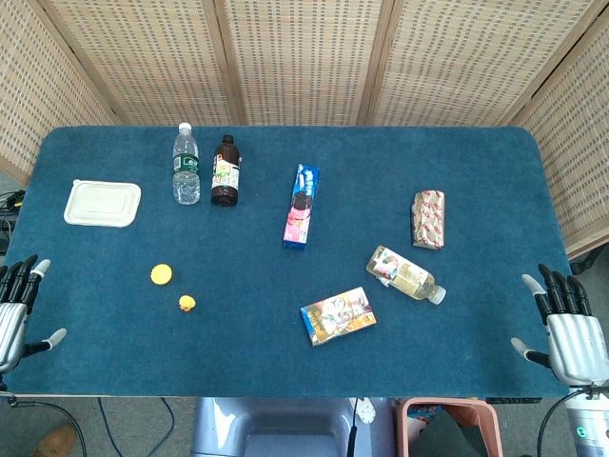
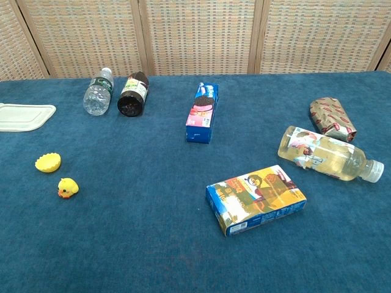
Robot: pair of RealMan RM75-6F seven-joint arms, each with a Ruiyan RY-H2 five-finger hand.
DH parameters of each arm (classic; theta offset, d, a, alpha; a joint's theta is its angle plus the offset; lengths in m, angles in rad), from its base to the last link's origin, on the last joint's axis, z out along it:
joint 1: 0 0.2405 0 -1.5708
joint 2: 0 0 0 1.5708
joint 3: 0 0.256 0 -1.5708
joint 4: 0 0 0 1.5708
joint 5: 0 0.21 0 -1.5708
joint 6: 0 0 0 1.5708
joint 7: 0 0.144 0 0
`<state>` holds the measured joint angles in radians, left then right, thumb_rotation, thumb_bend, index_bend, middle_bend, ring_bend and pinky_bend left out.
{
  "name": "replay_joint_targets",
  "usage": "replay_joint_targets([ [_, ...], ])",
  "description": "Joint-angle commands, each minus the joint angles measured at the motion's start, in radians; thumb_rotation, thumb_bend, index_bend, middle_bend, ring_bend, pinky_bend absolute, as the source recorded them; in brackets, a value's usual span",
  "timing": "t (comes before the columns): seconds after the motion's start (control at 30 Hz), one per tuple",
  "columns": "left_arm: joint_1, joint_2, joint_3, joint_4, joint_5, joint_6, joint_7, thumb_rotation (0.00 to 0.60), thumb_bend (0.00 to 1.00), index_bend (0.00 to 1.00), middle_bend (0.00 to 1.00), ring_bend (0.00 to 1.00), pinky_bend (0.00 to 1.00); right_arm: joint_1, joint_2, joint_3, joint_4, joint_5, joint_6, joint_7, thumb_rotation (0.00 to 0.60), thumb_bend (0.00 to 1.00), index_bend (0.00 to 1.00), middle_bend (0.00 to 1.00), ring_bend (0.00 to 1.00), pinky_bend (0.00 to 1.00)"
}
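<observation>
Meanwhile, your left hand (image 1: 17, 309) and right hand (image 1: 571, 328) rest at opposite edges of the blue bench (image 1: 285, 314), fingers spread, holding nothing. Nearest the right hand, the pale drink bottle (image 1: 406, 274) lies on its side beside the yellow-and-blue box (image 1: 338, 315); likely it rolls away if nudged off-centre. Near the left, the small yellow duck (image 1: 187, 304) and yellow cap (image 1: 162, 274) could skid from a clumsy pinch.

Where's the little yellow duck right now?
The yellow duck sits on the table's left side, just beside the yellow disc, nearer the left hand.
</observation>
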<state>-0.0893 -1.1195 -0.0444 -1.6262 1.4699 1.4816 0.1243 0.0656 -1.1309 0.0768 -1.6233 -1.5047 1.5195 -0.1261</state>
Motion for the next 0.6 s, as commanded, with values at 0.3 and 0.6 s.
replay_joint_targets([
  [0.3, -0.011, -0.02, 0.001, 0.018, 0.012, -0.007, 0.028, 0.6, 0.0, 0.0, 0.0, 0.0, 0.0, -0.003, 0.012, 0.001, -0.018, 0.001, 0.002, 0.022, 0.6, 0.0, 0.0, 0.0, 0.0, 0.0],
  [0.6, -0.159, -0.075, -0.021, 0.025, 0.07, -0.179, 0.063, 0.6, 0.12, 0.35, 0.0, 0.0, 0.0, 0.004, 0.023, 0.011, -0.012, 0.03, -0.024, 0.054, 0.6, 0.0, 0.0, 0.0, 0.0, 0.0],
])
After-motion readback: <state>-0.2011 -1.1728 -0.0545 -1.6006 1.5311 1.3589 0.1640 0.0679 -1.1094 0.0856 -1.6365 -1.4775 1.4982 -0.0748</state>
